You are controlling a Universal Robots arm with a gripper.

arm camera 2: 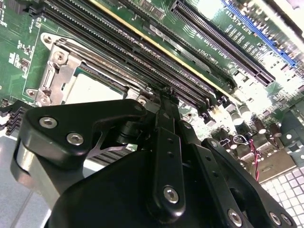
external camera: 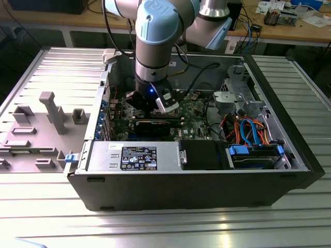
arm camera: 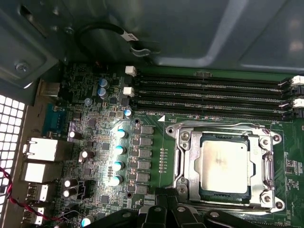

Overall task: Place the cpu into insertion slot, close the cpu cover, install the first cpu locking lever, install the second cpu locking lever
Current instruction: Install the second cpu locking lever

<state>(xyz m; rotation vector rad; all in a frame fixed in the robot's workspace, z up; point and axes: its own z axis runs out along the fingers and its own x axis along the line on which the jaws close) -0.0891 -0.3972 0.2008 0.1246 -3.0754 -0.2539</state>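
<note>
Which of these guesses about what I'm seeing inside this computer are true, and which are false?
1. The cpu sits in the insertion slot. True.
2. The cpu cover lies closed around the chip. True.
3. The gripper is carrying the chip. False: the chip lies in its socket, with the gripper beside the socket's edge.
4. The computer case has its side panel on. False: it is open, with the motherboard exposed.
5. The long memory slots run alongside the socket. True.

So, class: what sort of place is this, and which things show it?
Likely a robotics lab or test bench: an open computer case lies on a ribbed metal table, a robot arm reaches inside, and cluttered workbenches stand behind.
</note>
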